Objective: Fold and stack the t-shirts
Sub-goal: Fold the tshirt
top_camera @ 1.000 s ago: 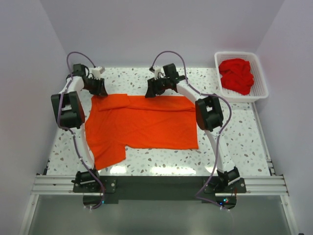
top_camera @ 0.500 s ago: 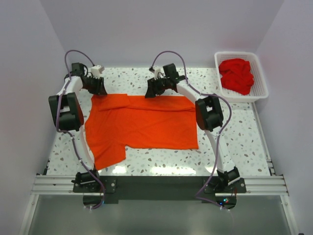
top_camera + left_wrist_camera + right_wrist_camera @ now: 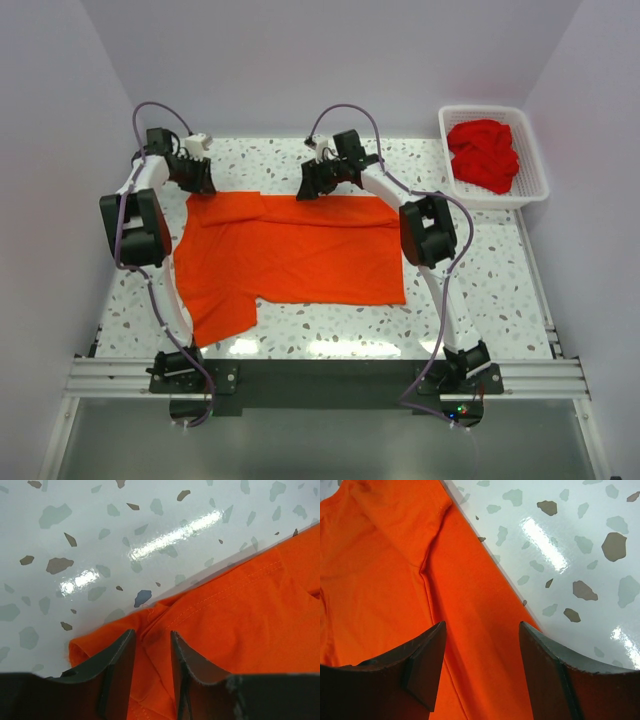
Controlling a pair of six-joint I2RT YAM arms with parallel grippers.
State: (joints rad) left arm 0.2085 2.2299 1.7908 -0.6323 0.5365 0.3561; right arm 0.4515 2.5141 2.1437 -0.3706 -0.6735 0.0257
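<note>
Top external view, near to far: one bright orange-red t-shirt [image 3: 290, 250] lies spread flat on the speckled bench [image 3: 480, 300], a sleeve trailing toward the near-left. At its far edge, the left hand [image 3: 200, 180] sits over the far-left corner; left wrist view shows its fingers [image 3: 117, 665] narrowly apart with a fold of cloth between them. Right hand [image 3: 310, 185] rests at the far hem, fingers wide apart over flat cloth. Far right, a white lattice basket [image 3: 530, 150] holds deeper red t-shirts [image 3: 485, 155].

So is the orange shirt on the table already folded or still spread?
Partly folded: the orange shirt lies flat, its far edge doubled over, one sleeve sticking out.
</note>
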